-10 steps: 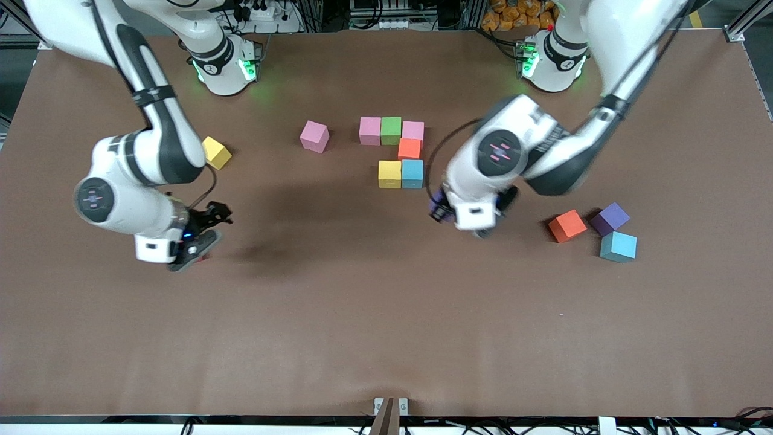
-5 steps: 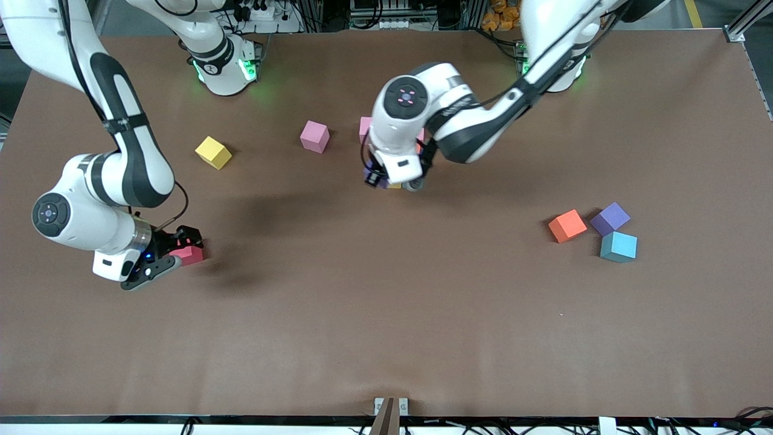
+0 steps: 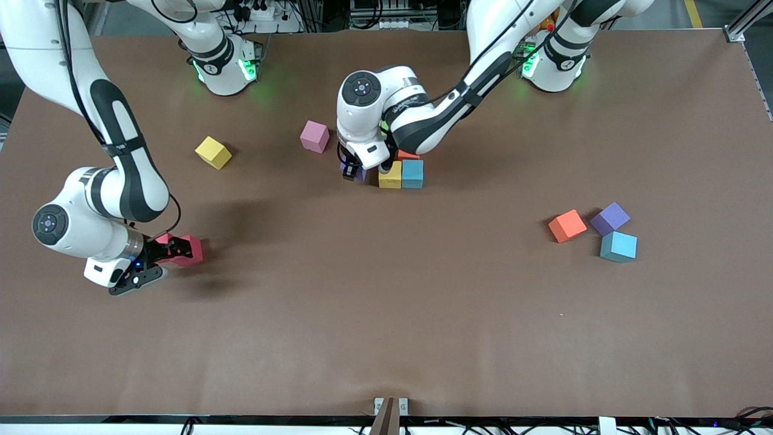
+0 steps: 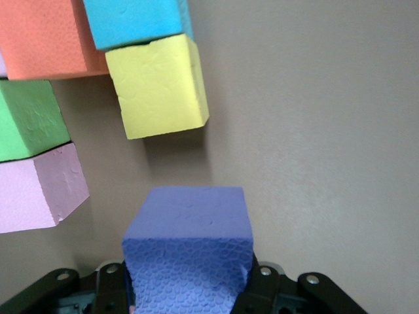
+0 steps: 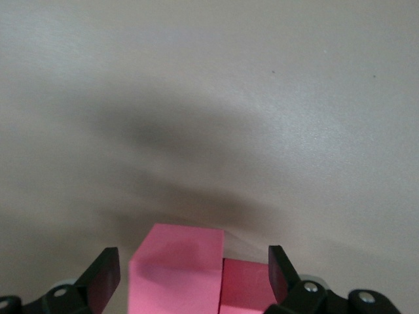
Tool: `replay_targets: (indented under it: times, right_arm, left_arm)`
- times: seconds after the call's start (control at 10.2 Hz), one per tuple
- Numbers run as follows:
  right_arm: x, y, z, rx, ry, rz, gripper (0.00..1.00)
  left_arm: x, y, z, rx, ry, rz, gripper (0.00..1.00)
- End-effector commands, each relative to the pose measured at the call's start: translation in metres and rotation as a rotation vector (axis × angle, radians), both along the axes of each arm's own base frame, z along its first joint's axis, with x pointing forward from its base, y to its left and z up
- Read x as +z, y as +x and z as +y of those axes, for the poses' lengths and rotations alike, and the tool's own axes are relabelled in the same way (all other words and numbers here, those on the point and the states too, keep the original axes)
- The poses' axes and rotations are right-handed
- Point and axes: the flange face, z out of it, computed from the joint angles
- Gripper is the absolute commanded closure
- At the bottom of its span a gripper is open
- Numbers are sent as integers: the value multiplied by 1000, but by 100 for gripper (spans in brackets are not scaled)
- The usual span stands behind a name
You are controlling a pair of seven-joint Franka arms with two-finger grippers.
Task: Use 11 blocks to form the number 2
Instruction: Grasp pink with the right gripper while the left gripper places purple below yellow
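Observation:
My left gripper (image 3: 352,171) (image 4: 188,282) is shut on a purple block (image 3: 360,175) (image 4: 188,252). It holds the block well above the table, near the yellow block (image 3: 390,174) (image 4: 157,85) of the part-built number 2. That cluster also has a light blue block (image 3: 412,173) (image 4: 134,19), an orange block (image 3: 409,155) (image 4: 42,36), a green block (image 4: 29,118) and a pink block (image 4: 39,186); the left arm hides its upper row in the front view. My right gripper (image 3: 178,249) (image 5: 190,271) stands open around a pink block (image 5: 177,275) and a red block (image 3: 192,249) (image 5: 245,288).
Loose blocks lie about: a yellow one (image 3: 212,151) and a pink one (image 3: 314,136) toward the right arm's end. Toward the left arm's end sit an orange one (image 3: 567,225), a purple one (image 3: 609,218) and a light blue one (image 3: 618,246).
The left arm has swung with the purple block from one side of the cluster to the other. The right gripper has shifted and now straddles the pink and red blocks.

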Motion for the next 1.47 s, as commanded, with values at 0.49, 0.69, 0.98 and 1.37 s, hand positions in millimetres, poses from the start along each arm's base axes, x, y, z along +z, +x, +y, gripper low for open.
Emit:
replay_targets:
  times: [0.49,0.69,0.98,1.37]
  right_arm:
    - [-33,-36,-2,-141,81,82,0]
    - [-32,-51,-7,-157,79,99,0]
    - [-27,-57,-2,-189,77,106,0]
    - [-18,-48,8,-162,74,79,40]
  left_arm:
    - [-61,-5,8,175,77,28,100]
    - [-66,-12,10,177,100,-14,100]
    - [-70,-12,13,181,99,-15,100]
    - [-70,-9,14,177,87,-22,88]
